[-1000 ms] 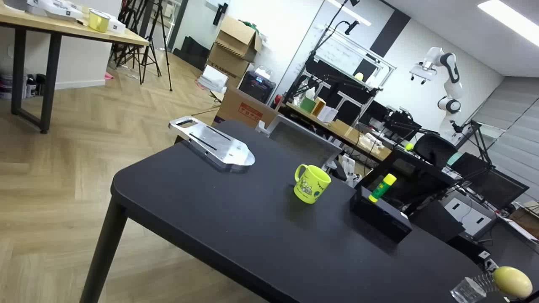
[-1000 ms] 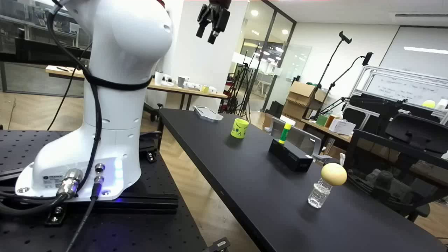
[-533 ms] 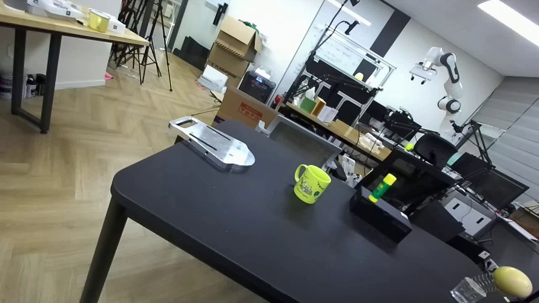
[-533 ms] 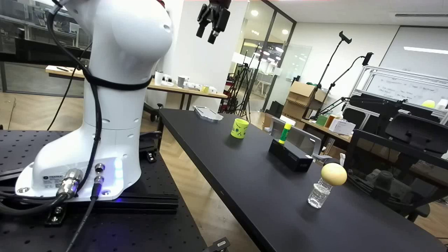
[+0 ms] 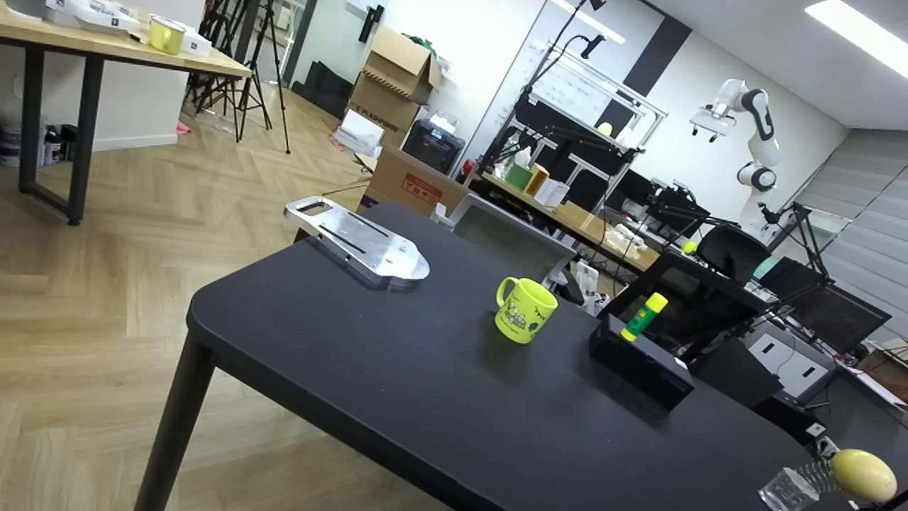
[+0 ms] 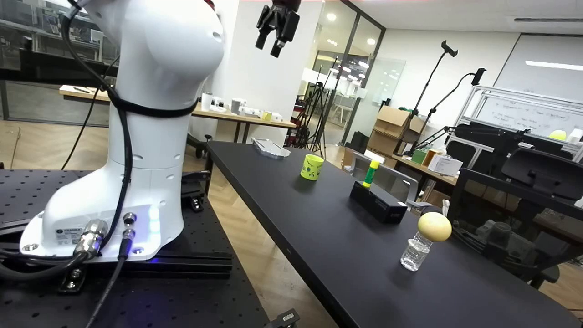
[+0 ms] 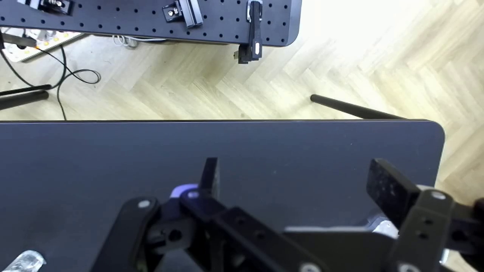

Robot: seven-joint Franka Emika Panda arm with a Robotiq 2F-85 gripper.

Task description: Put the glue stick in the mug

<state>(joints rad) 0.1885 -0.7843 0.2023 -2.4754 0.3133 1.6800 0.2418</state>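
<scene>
The glue stick [image 5: 644, 317], green with a yellow cap and base, stands upright on the end of a black box [image 5: 642, 365]; it also shows in an exterior view [image 6: 370, 174]. The lime mug [image 5: 525, 312] stands upright on the dark table, apart from the box, its handle to the left; it also shows in an exterior view [image 6: 312, 167]. My gripper [image 6: 268, 46] hangs high above the far part of the table, well away from both. In the wrist view the gripper [image 7: 293, 170] is wide open with nothing between its fingers. Neither glue stick nor mug shows clearly there.
A silver metal plate [image 5: 358, 241] lies at the table's end. A clear jar [image 6: 414, 253] with a spring and a yellow ball [image 6: 434, 227] stands beyond the box. Chairs stand along the table's far side. The white arm base [image 6: 155, 209] stands on a black perforated bench.
</scene>
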